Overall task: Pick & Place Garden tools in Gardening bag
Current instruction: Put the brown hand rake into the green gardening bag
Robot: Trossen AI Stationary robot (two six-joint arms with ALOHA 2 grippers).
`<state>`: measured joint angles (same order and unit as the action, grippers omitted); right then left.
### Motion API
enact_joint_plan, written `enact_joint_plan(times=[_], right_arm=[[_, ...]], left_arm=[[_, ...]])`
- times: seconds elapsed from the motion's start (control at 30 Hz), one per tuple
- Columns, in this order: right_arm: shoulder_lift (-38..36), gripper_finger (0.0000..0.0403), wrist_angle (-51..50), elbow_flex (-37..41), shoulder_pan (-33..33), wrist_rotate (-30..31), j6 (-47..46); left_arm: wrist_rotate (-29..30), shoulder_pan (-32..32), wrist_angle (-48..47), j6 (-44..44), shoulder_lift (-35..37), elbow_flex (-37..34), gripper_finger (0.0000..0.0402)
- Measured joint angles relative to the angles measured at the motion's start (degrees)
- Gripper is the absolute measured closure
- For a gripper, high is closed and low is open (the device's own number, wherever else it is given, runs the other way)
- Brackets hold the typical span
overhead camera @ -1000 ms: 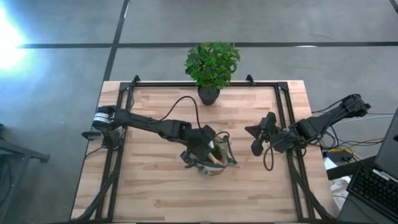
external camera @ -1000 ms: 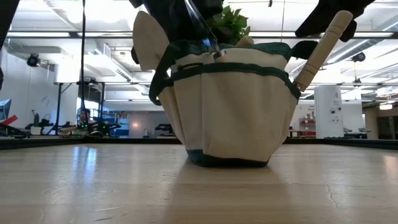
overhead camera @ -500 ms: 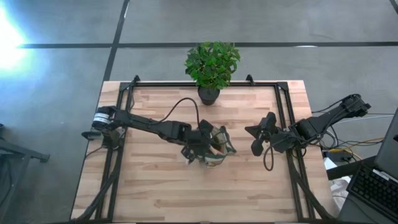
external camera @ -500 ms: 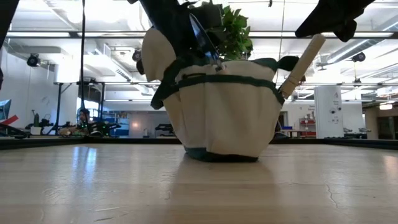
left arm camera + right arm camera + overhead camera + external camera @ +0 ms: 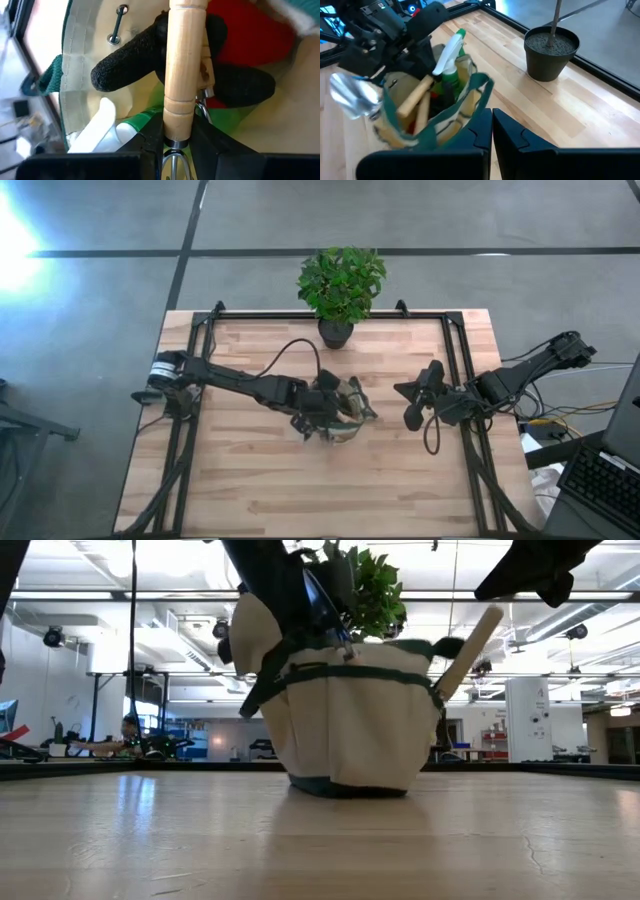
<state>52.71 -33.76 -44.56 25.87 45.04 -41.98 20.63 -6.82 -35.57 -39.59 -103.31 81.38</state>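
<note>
Two arms | left tool [image 5: 179,131] clamps trowel handle [image 5: 186,65] over bag [image 5: 343,412] | right tool [image 5: 490,131] together

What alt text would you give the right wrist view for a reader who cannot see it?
A khaki gardening bag with green trim stands on the wooden table, holding a green spray bottle and wooden-handled tools, with the left claw over it gripping a tool whose silver head sticks out. A dark plant pot stands apart from it, and the right claw hangs shut, holding nothing.
</note>
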Motion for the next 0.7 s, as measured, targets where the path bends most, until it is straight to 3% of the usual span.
enact_joint_plan(times=[0.13, 0.27, 0.57, 0.7], right_arm=[[0.0, 0.0394, 0.0, 0.0, 0.0, 0.0, 0.0], [0.0, 0.0394, 0.0, 0.0, 0.0, 0.0, 0.0], [0.0, 0.0394, 0.0, 0.2, 0.0, 0.0, 0.0], [0.0, 0.0394, 0.0, 0.4, 0.0, 0.0, 0.0]], left_arm=[[5.3, 0.0, -1.1, -2.2, -0.4, 0.0, 0.0334], [6.1, -0.2, -2.5, -6.5, -0.9, -0.1, 0.0334], [5.8, -0.8, -2.6, -7.0, -1.8, -0.2, 0.0334], [5.6, -1.1, -2.1, -6.4, -1.9, -0.2, 0.0298]])
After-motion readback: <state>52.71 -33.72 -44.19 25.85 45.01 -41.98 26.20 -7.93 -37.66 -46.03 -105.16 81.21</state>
